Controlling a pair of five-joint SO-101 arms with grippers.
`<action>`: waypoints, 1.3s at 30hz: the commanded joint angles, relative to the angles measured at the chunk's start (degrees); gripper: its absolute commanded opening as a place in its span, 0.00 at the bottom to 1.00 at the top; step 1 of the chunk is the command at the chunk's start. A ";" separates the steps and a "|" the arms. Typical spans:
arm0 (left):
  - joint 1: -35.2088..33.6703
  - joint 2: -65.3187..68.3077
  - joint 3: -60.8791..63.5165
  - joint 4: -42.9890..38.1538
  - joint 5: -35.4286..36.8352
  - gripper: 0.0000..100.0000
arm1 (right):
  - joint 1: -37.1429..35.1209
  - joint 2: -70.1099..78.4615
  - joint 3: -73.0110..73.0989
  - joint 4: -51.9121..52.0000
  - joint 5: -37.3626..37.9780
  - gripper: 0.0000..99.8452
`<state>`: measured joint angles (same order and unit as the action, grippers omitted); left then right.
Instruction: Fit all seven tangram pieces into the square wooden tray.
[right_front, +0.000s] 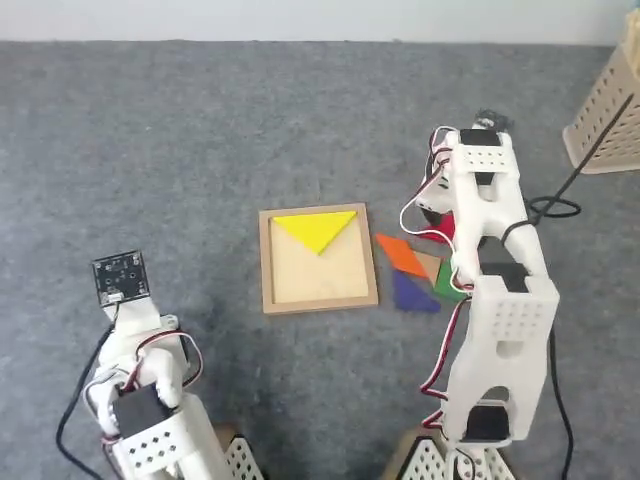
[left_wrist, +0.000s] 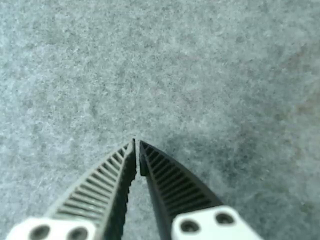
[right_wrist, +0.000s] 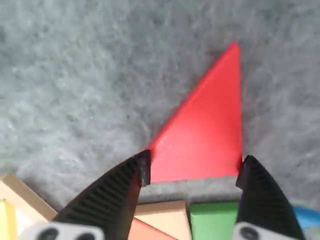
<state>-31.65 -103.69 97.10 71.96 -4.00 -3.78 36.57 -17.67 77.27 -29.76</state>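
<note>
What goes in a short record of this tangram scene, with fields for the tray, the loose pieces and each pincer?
Tray: square wooden tray on grey carpet, holding one yellow triangle at its far edge
Loose pieces: orange parallelogram, tan piece, green piece and blue triangle clustered beside the tray; red triangle on the carpet next to them
Left pincer: shut, empty, over bare carpet
Right pincer: open, straddling the red triangle
</note>
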 joint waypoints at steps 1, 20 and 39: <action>0.09 -0.18 -0.48 0.18 0.53 0.01 | 0.84 -1.10 -2.81 -1.63 -3.43 0.28; 0.09 -0.18 -0.48 0.18 0.53 0.01 | 4.00 -0.48 -8.88 2.51 13.10 0.27; 0.09 -0.18 -0.48 0.18 0.53 0.01 | 3.82 5.23 -16.26 5.58 -12.31 0.28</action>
<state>-31.65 -103.69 97.10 71.96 -4.00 -0.44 41.76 -30.95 84.66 -33.10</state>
